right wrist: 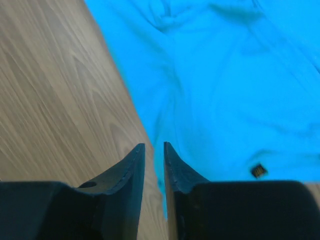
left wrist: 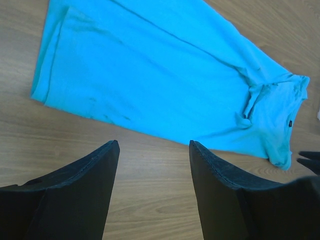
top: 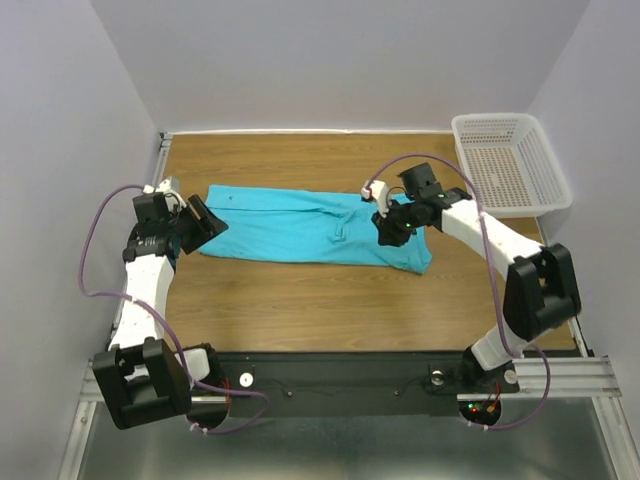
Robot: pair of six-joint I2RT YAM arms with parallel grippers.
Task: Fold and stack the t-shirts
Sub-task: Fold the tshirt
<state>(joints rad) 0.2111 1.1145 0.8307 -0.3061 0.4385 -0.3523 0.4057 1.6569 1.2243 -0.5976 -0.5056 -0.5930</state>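
Turquoise short-sleeved cloth shirt (top: 300,225) is lying spread flat on the brown wooden table (top: 300,300), and its long axis is running across the table from one of your arms to the other, so each gripper is facing one end of it. Your left gripper (left wrist: 152,145) is hanging with its jaws standing wide and nothing between them. Its fingers are sitting over bare wood. The shirt's long side edge is passing just ahead of the fingertips without touching them, the hem corner (left wrist: 35,94) is lying ahead and to their left, and the collar (left wrist: 255,100) is lying far off ahead and to their right. Your right gripper (right wrist: 154,146) is working at the collar end. Its fingertips are sitting right at the shirt's edge, with cloth spreading ahead and to their right, wood showing to their left, and the small dark chest mark (right wrist: 258,171) lying just to the right of the right-hand finger. Its jaws are showing only a thin slit, and no cloth is pinched in it; the fingers are merely hovering over the edge. Judging by this, your right arm is the nearer one, being over the cloth, while your left is needing a short reach forward and leftward to meet the hem. White plastic mesh basket (top: 510,165) is standing beyond the right fingers, well apart from the shirt.
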